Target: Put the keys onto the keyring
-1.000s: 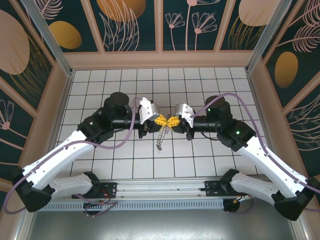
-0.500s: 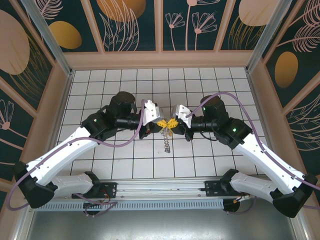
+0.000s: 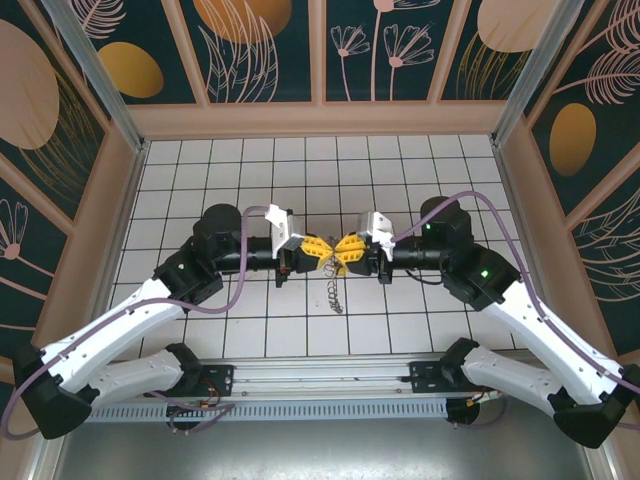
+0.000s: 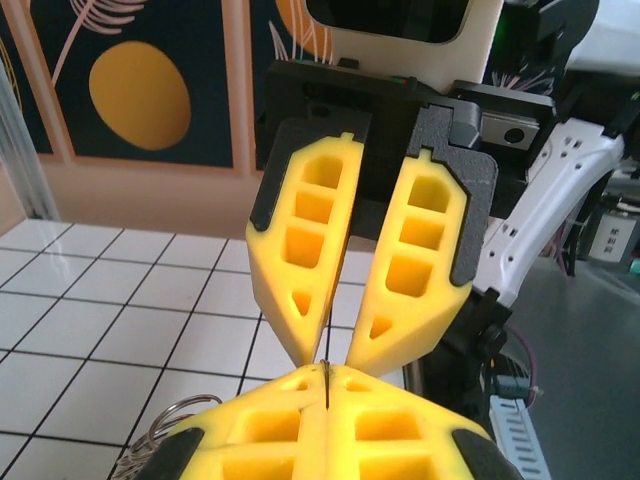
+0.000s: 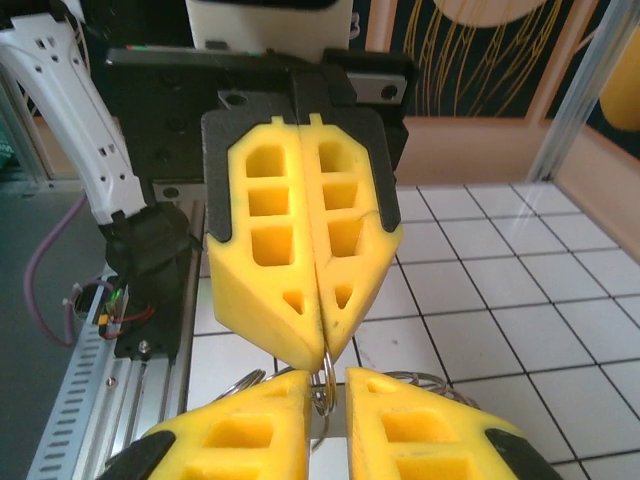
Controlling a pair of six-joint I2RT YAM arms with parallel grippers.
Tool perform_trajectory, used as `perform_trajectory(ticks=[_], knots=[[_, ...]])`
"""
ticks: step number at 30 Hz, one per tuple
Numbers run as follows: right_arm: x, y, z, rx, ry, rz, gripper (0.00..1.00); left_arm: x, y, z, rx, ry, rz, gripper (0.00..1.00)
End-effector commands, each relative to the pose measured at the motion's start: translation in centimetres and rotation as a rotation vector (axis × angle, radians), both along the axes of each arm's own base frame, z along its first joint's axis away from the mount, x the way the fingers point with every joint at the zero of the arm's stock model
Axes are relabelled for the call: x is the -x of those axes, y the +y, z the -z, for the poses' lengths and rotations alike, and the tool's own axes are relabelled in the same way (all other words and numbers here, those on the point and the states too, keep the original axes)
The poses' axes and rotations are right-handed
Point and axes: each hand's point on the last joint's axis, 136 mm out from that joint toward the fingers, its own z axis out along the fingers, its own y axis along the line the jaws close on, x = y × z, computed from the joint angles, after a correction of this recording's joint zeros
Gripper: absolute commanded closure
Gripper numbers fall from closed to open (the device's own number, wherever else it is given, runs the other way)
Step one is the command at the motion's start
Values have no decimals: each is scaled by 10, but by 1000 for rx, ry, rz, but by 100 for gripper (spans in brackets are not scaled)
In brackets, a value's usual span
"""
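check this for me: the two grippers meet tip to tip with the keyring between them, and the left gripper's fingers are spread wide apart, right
Not spread: the left gripper has its fingers pressed together on the keyring, as the right wrist view shows. It does meet the right gripper tip to tip, with the keyring between them.
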Motion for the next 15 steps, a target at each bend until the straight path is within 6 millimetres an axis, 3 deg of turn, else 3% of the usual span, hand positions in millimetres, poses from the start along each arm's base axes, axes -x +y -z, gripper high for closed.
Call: perform_trajectory(ticks=[1,7,15], knots=[[7,3,-10,-58,-12,-37,84,15,5,-41,151,-43,48,100],[8,4,-9,-67,-10,-50,87,19,6,-50,196,-42,68,100],[8,4,-9,-71,-24,-49,87,17,2,-43,203,-17,83,100]])
